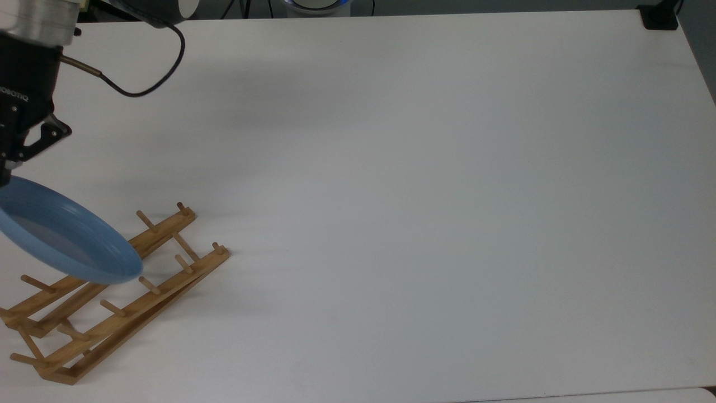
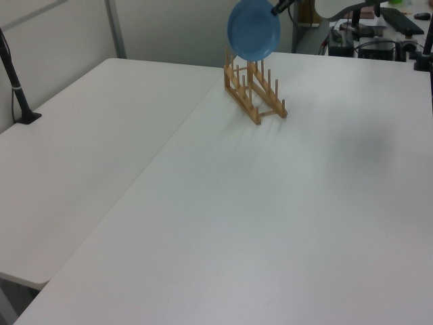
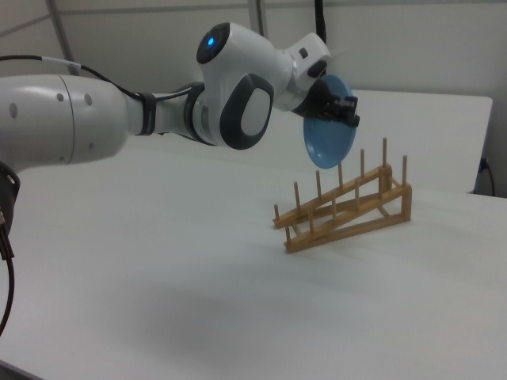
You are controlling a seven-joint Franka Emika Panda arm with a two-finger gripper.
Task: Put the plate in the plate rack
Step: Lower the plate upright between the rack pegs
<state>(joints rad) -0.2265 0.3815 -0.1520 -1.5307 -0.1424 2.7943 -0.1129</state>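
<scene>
Claw (image 3: 342, 108) clamped on the rim of the light-blue plate (image 3: 329, 143), held tilted in the air above the wooden plate rack (image 3: 347, 207), over its middle, clear of the pegs. Rack resting on the white counter (image 1: 425, 184).

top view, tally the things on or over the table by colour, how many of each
blue: 1, the plate held in the gripper
light brown: 1, the plate rack
black: 1, a stand base at the table's corner
total: 3
</scene>
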